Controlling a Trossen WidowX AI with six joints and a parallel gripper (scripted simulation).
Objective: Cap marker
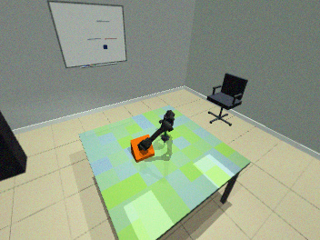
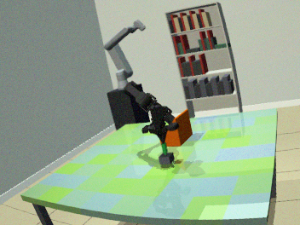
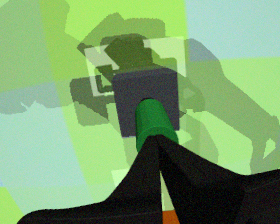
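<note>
At the wrist view's centre, the gripper (image 3: 156, 140), fingers pressed together on nothing, sits atop the green marker (image 3: 151, 118) upright in its holder block (image 3: 134, 91), seemingly light, rigid, slick plastic best pinched by its sides.

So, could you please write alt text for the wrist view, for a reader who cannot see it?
Closed black gripper pressing down on a green cylinder that stands in a dark grey holder block. The block sits on a table patterned in green and pale blue patches.
</note>
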